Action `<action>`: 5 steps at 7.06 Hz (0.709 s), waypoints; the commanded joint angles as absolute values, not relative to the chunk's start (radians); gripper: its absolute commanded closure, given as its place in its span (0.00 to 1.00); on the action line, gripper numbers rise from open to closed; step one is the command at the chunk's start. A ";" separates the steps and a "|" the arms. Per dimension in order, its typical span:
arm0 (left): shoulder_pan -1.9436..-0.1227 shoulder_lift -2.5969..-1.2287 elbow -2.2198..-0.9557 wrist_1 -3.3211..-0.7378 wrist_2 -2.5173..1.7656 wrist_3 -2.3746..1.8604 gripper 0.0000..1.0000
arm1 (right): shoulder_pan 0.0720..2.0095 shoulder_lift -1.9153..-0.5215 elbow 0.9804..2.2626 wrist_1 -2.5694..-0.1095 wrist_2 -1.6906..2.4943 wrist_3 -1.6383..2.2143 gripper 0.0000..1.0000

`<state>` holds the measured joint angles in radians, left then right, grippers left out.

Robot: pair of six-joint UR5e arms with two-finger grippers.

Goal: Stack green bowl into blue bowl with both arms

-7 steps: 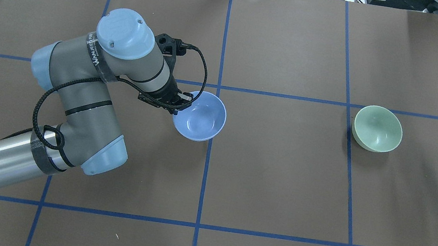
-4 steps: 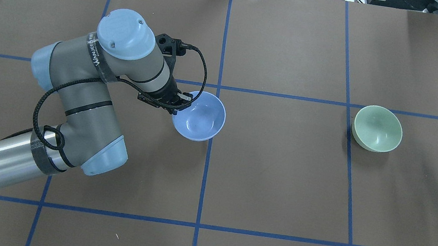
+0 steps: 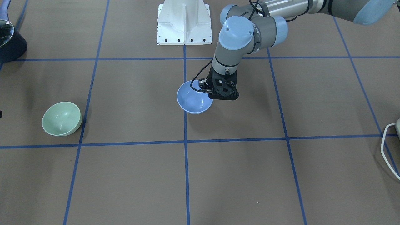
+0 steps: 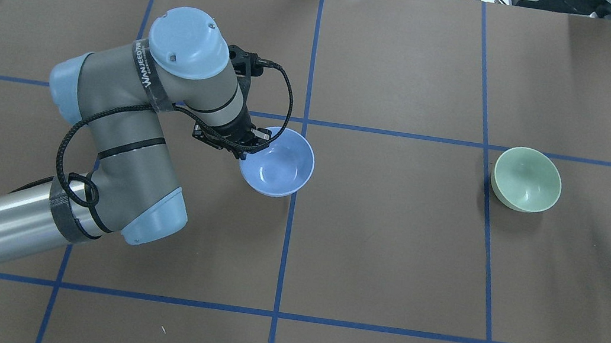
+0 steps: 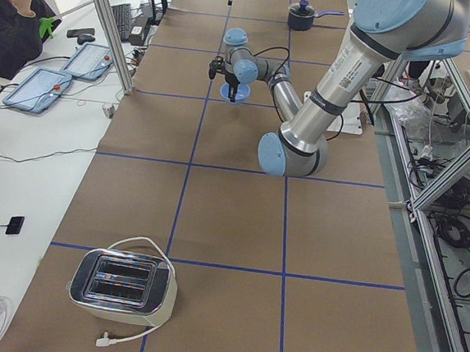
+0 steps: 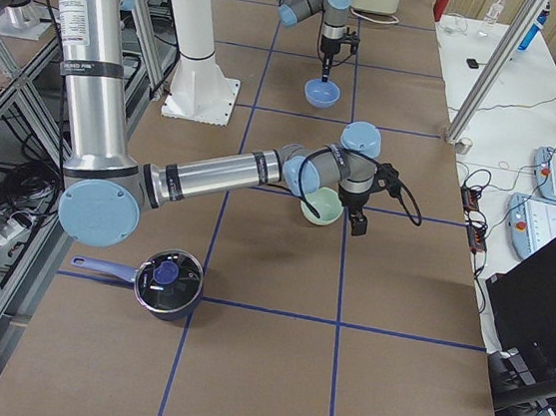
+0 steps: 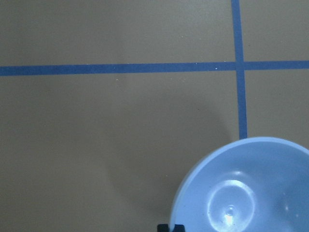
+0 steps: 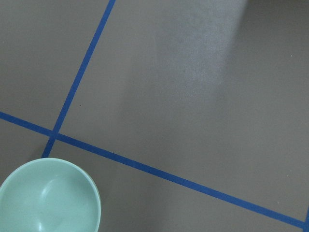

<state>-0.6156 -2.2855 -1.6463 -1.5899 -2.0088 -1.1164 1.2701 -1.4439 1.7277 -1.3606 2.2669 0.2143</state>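
Bowls: two, blue bowl (image 4: pixel 278 163) and green bowl (image 4: pixel 526 180) at its 3 o'clock, well apart
Arms: two, left arm (image 4: pixel 134 111) and right arm (image 6: pixel 212 172)
Left gripper (image 4: pixel 255 139): clenched on blue bowl's 10 o'clock rim
Right gripper (image 6: pixel 360 220): jaw state untellable
Change: left arm's wrist swung toward 1 o'clock; bowls stayed

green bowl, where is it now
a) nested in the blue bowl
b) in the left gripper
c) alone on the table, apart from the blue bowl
c: the green bowl sits by itself on the table, well apart from the blue bowl, whose rim the left gripper is at.
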 commanded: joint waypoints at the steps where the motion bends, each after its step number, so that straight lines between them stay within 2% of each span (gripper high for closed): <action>1: -0.579 -2.295 -1.631 -1.580 -1.950 -1.115 1.00 | 1.270 -1.443 1.723 -1.361 2.267 0.213 0.00; 3: -0.555 -2.327 -1.577 -1.594 -1.908 -1.121 1.00 | 1.270 -1.445 1.727 -1.361 2.267 0.216 0.00; 5: -0.535 -2.339 -1.575 -1.595 -1.908 -1.126 1.00 | 1.270 -1.443 1.724 -1.361 2.266 0.216 0.00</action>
